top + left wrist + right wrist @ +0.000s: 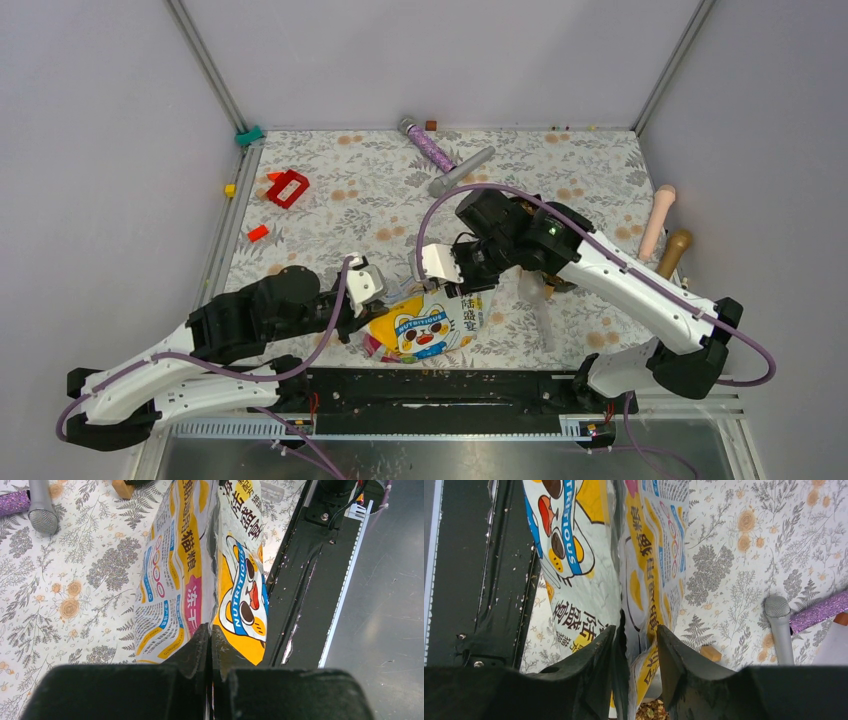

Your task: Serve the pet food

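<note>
Few pellets of pet food point(651, 711) show, a small brown heap in a bowl beyond one yellow-and-white bag point(432, 325) at the near edge of the floral mat point(350, 215). Two grippers are at that bag: the left gripper point(210, 637) pinches one end tight, and the right gripper point(638, 628), narrowly parted, is closing on the other. Beyond lie two microphones, a purple microphone point(428, 143) and a grey microphone point(462, 171).

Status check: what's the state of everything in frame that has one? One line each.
left gripper, shut on one end of the bag.
right gripper, closing on the bag's other end, jaws still apart.
pet food bag, held by the left gripper, creased lengthwise.
pet food, in a bowl beyond the bag, a few pellets showing by the right gripper.
grey microphone, lying flat.
</note>
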